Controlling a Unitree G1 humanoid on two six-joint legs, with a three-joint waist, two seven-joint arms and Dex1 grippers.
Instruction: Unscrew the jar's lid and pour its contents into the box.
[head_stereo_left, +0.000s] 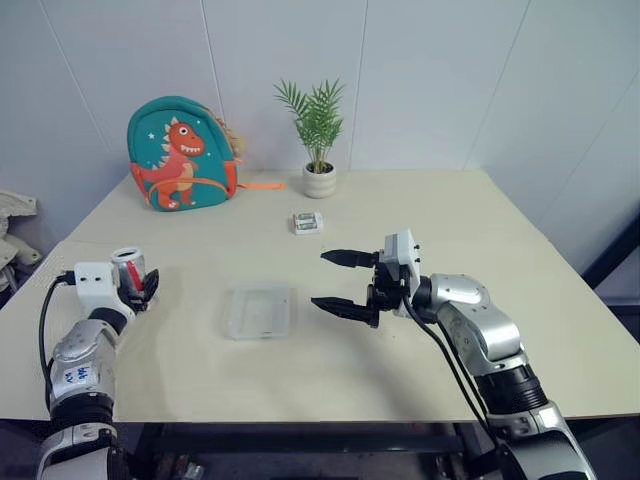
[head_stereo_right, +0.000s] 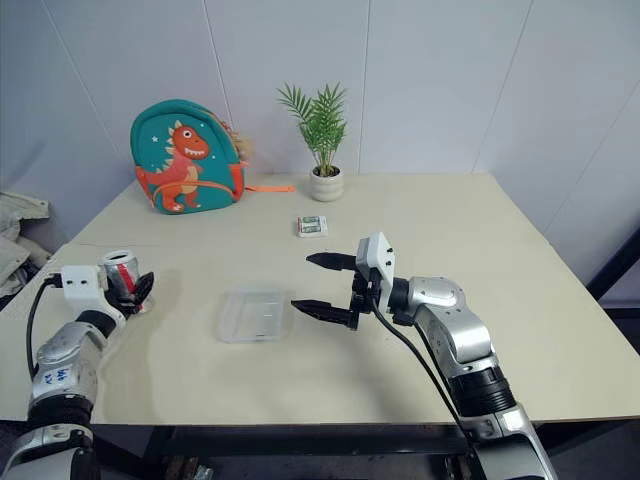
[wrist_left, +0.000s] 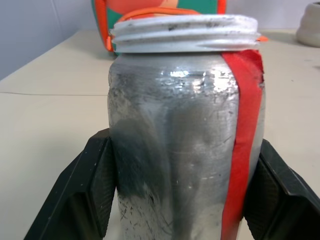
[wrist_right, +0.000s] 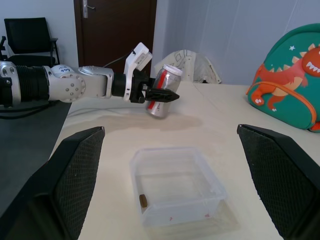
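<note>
The left hand pinches the jar above the bench's left edge, its threaded mouth bare. The clear box sits mid-bench. Just right of it, the right hand hovers, fingers spread wide.

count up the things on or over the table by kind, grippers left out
jar: 1
clear box: 1
small packet: 1
potted plant: 1
dinosaur backpack: 1
total: 5
</note>
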